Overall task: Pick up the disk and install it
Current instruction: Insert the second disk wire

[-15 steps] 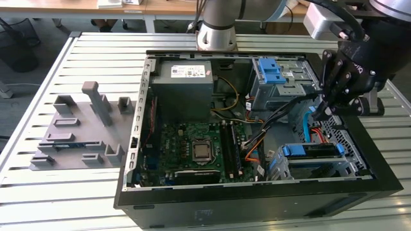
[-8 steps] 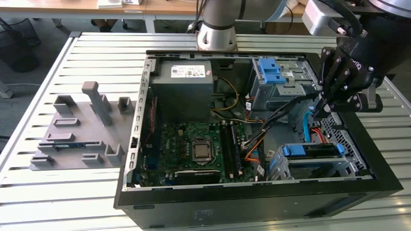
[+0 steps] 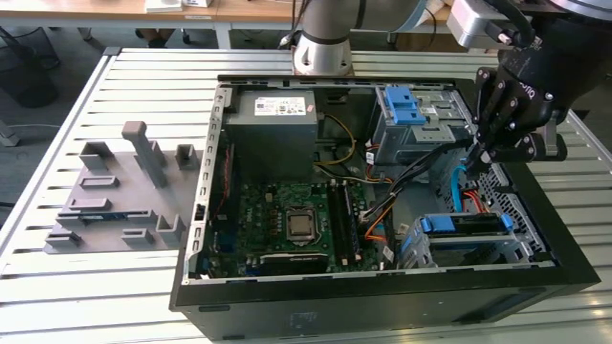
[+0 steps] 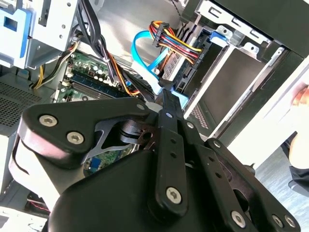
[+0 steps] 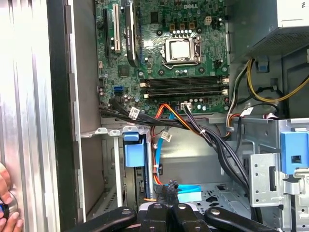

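The disk [image 3: 466, 226] sits in the lower drive cage at the front corner of the open computer case [image 3: 383, 287], on the exterior view's right. Its blue carrier tab [image 5: 134, 153] faces up, and a multicoloured power plug [image 4: 178, 48] is seated in the disk's [image 4: 193, 65] edge. My black gripper [image 3: 478, 154] hangs just above that cage. In both wrist views the fingers are pressed together, and the end of a light-blue flat cable [image 5: 189, 193] lies at the gripper [image 5: 169, 187]. The same cable [image 4: 145, 43] curves down to the gripper [image 4: 165, 94].
Inside the case are the green motherboard [image 3: 287, 215], a grey power-supply box [image 3: 271, 136], an upper metal cage with a blue latch [image 3: 406, 107] and loose cable bundles [image 5: 212, 140]. A grey fixture plate [image 3: 115, 193] lies beside the case. A person's hand [image 5: 5, 203] rests at the table's edge.
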`<act>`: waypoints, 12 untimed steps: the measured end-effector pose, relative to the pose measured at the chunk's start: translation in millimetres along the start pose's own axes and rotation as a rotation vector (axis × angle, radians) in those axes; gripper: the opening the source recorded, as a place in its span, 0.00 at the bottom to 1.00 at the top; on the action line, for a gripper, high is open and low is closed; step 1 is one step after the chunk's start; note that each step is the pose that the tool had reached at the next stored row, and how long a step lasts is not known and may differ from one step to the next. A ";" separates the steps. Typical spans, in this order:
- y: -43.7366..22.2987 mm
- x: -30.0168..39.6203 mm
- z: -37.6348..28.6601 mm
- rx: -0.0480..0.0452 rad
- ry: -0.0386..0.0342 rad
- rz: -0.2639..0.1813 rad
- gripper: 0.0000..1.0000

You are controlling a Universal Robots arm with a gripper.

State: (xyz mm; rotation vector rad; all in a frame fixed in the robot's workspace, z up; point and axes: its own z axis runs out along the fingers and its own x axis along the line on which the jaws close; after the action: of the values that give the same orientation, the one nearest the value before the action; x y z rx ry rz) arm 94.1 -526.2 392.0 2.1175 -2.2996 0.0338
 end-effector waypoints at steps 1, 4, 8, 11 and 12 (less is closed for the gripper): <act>0.1 -1.3 0.0 0.0003 0.0035 0.000 0.11; 0.3 -3.9 -0.1 0.0007 0.0088 0.000 0.23; 0.6 -7.4 0.0 0.0008 0.0095 0.000 0.30; 0.7 -8.3 1.5 0.0009 0.0103 0.000 0.30; 0.7 -8.4 2.4 0.0009 0.0112 0.000 0.30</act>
State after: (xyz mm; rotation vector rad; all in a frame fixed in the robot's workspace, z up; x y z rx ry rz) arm 94.2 -517.9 389.4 2.1122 -2.2939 0.0466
